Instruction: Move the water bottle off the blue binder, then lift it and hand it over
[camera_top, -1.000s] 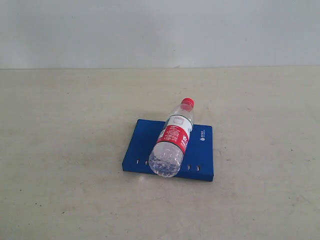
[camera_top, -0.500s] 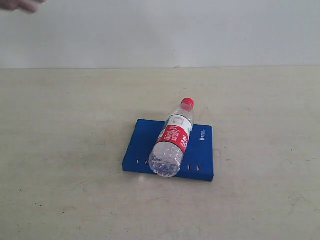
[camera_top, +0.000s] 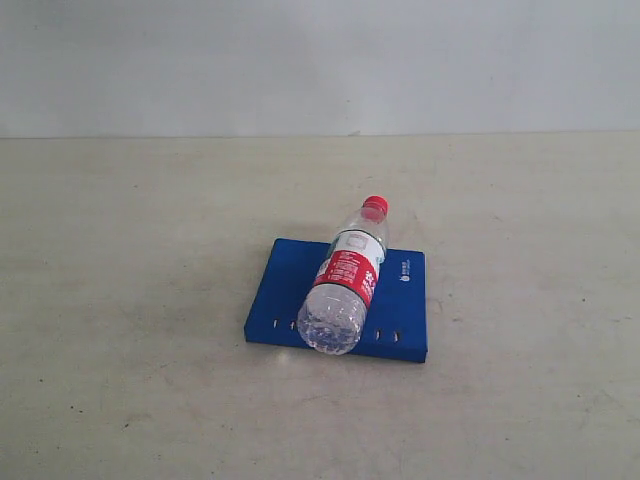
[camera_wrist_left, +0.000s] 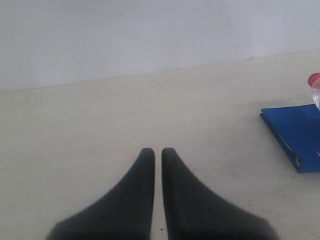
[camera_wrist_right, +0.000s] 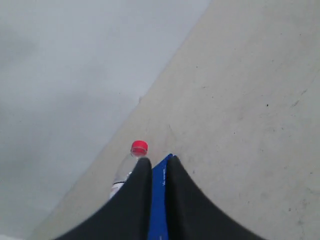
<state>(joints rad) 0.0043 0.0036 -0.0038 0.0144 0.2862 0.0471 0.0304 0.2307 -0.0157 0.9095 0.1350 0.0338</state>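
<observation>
The right hand (camera_wrist_right: 158, 161) hides most of the water bottle (camera_wrist_right: 125, 172) and blue binder (camera_wrist_right: 159, 200) lying beyond it. The left wrist view's edge cuts both off. The binder's logo (camera_top: 404, 270) is unreadably small.

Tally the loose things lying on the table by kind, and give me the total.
Clear plastic water bottle with a red cap: 1
Flat bright-blue binder: 1
Total: 2
</observation>
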